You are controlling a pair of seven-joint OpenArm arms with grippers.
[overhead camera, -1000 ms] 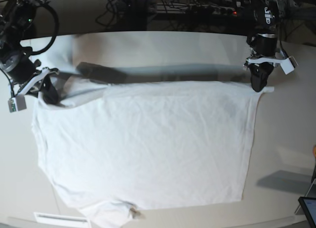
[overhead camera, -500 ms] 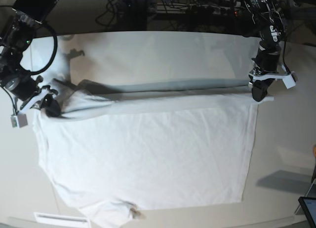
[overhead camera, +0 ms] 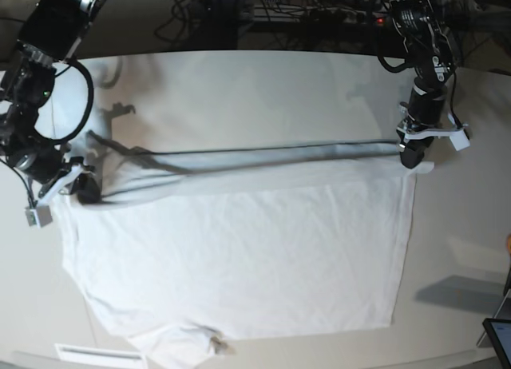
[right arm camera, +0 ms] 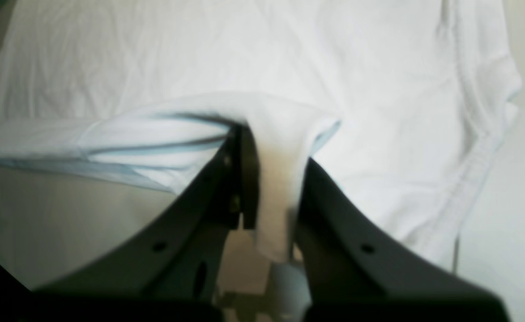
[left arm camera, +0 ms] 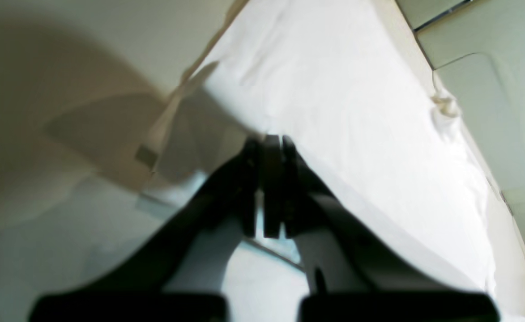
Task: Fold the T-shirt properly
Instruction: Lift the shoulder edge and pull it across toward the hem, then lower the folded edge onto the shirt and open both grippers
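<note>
The white T-shirt (overhead camera: 239, 249) lies spread on the off-white table (overhead camera: 239, 89). Its far edge is lifted and stretched as a band between both grippers. My left gripper (overhead camera: 409, 157), at the base view's right, is shut on the shirt's far right corner; in the left wrist view the pads (left arm camera: 271, 188) pinch the fabric (left arm camera: 356, 112). My right gripper (overhead camera: 84, 189), at the base view's left, is shut on the far left edge; in the right wrist view (right arm camera: 266, 188) a fold of cloth (right arm camera: 275, 179) hangs between the fingers.
Cables and dark equipment (overhead camera: 319, 17) lie beyond the table's far edge. A white strip (overhead camera: 92, 355) sits at the front left edge. A dark device corner (overhead camera: 499, 337) shows at the lower right.
Both grippers have carried the shirt's far edge toward the near side, over the shirt's body. The lifted band now sits lower in the base view, and the fold overlap has grown.
</note>
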